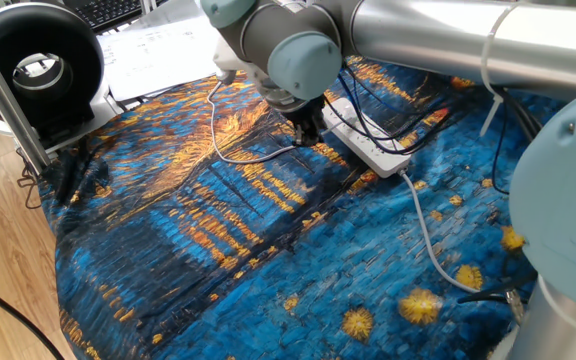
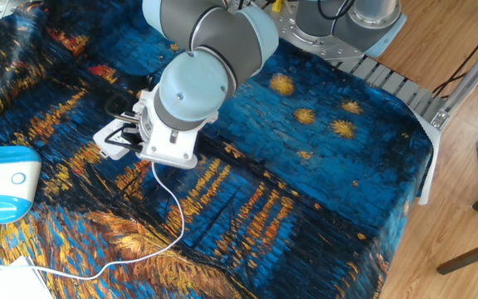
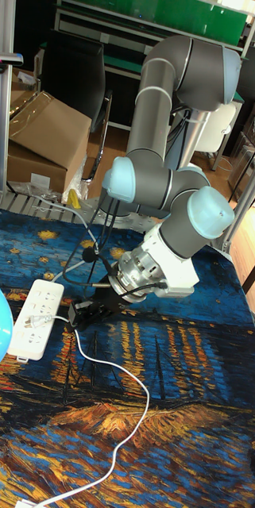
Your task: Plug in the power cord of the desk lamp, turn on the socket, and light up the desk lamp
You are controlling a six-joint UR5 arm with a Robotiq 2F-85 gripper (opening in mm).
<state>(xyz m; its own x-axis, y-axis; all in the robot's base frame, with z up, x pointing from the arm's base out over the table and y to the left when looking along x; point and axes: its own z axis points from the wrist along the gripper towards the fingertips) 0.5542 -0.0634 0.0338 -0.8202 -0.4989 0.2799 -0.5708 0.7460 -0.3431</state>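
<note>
The socket [image 1: 370,142] is a long white strip lying on the blue and orange cloth; its end shows in the other fixed view [image 2: 106,138] and its row of outlets in the tall view [image 3: 33,319]. My gripper [image 1: 306,130] [image 2: 125,137] [image 3: 73,313] hovers at that end of the socket, shut on the plug end of the power cord. The thin white power cord [image 1: 230,153] [image 2: 175,218] [image 3: 127,373] trails from the fingers in a loose loop across the cloth. The small white plug [image 3: 38,320] lies over the socket's face. The desk lamp's blue-white base [image 2: 2,183] sits at the left.
The socket's thick pale-grey cable [image 1: 430,240] runs toward the near right. Black cables [image 1: 408,128] cross over the socket. A black round device [image 1: 36,68] and papers [image 1: 158,50] sit at the far left. A cardboard box [image 3: 36,131] stands behind the table.
</note>
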